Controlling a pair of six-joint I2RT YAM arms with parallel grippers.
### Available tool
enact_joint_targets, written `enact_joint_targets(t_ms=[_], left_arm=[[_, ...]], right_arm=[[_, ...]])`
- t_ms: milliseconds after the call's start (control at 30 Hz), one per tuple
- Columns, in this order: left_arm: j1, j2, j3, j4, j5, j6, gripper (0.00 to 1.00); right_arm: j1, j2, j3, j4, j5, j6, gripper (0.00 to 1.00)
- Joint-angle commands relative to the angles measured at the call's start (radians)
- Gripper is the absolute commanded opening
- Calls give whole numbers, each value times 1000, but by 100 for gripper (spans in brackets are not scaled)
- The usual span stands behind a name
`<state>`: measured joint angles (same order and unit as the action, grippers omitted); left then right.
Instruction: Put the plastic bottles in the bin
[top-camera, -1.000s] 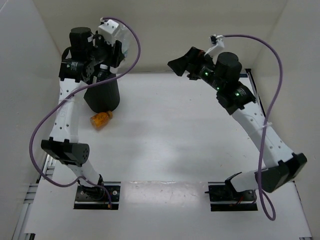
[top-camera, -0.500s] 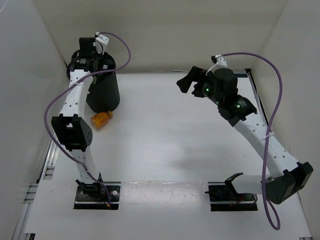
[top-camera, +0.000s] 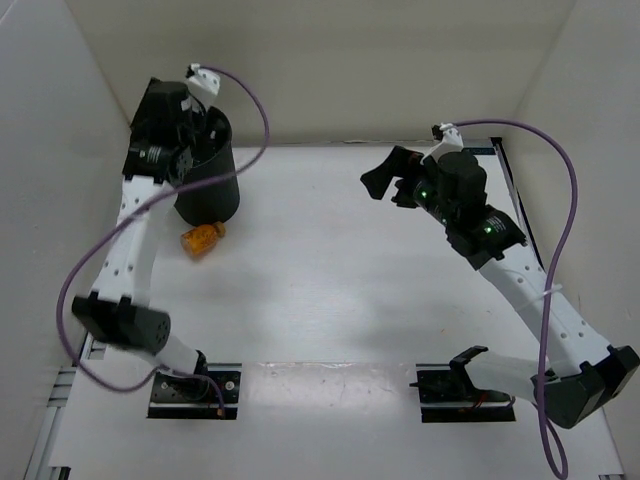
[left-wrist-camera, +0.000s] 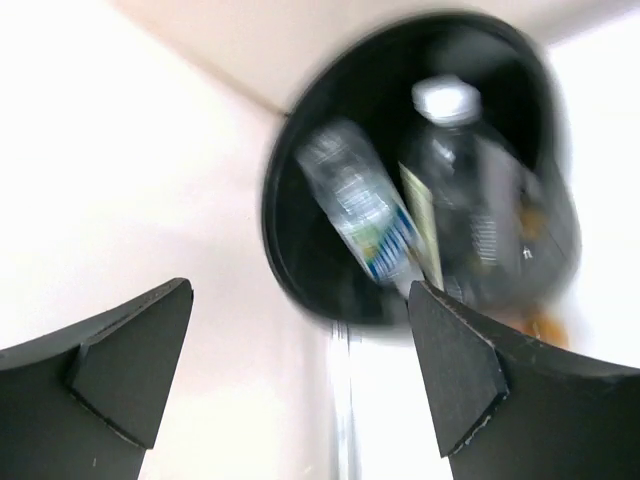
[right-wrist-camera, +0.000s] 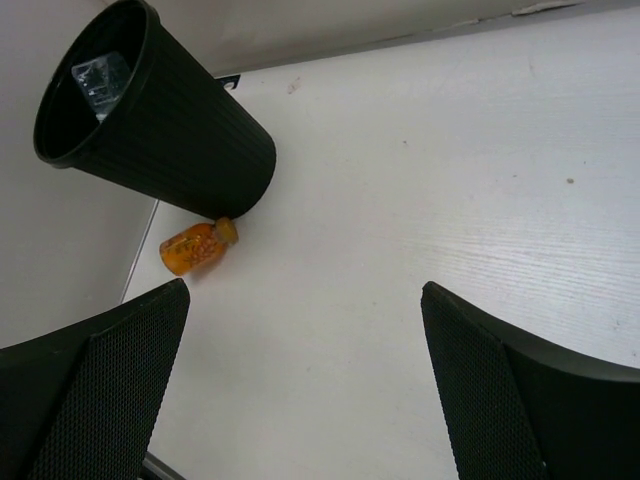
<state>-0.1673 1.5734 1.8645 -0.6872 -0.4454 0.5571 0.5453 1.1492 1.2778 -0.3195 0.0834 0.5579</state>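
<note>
L gripper (left-wrist-camera: 300, 295) hovers over the bin (top-camera: 215, 195) mouth, jaws wide apart, nothing betw. them. Inside bin: labelled bottle (left-wrist-camera: 365, 220) and white-capped bottle (left-wrist-camera: 465, 190), both clear. Orange bottle (right-wrist-camera: 192, 248) lies on its side on table (top-camera: 350, 290), just beside bin base. R gripper (right-wrist-camera: 305, 290) well right of bin, jaws wide, empty.

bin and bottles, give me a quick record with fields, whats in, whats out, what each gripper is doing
bin: upright, far left corner of the table
in the bin: at least a clear bottle with blue-green label and a white-capped bottle
outside the bin: one orange bottle, on its side at the bin's foot
left gripper: open, empty, above the bin's mouth
right gripper: open, empty, raised over the table
left to do: the orange bottle
</note>
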Motion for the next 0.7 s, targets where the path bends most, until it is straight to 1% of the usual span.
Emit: enact_joint_targets(t_ms=[0,33,67,100,133,167,200,233,267,367,433,500,533,567,600,633,667], left_arm=[[-110,-267,-267,-15,44,183,100],[-144,-332,-368,-15,63,254,100],[-208,-386,-536,-87,63,356,100],[-233,-454,-603,-141,73,377,100],[-253,-478,-663,-182,83,377,100],[-265,-498,-713,-227,106,344,100],[-265,-524,-802,-291,131,343,100],[-265,-524,-850,-291,131,333,100],[-265,-533,-931,-269,119,314,100],[-239,-484,-984,-154,108,287,100],[-230,-405,-999,-102,108,264,100],[-239,-316,-1043,-14,35,248,100],[-239,-290,-1057,29,-1,248,100],[-239,-267,-1058,76,-66,233,100],[-212,-242,-1058,134,-90,204,100],[-201,-187,-1021,144,-110,182,100],[-190,-159,-996,144,-143,159,100]], right_arm=[[4,-39,-41,-6,7,0,100],[4,-63,-52,-6,7,0,100],[4,-63,-64,-15,7,0,100],[4,-77,-87,-15,7,0,100],[4,-91,-98,-24,19,10,100],[4,-91,-109,-24,19,10,100],[4,-101,-118,-24,19,19,100],[4,-101,-118,-24,19,19,100],[4,-111,-132,-24,19,19,100],[4,-111,-153,-24,19,40,100],[13,-111,-164,-33,19,40,100],[13,-111,-191,-47,50,40,100],[13,-111,-192,-103,91,40,100],[13,-111,-207,-146,154,83,100],[-1,-97,-207,-208,220,112,100],[-16,-86,-218,-280,270,149,100],[-33,-71,-230,-434,327,186,100]])
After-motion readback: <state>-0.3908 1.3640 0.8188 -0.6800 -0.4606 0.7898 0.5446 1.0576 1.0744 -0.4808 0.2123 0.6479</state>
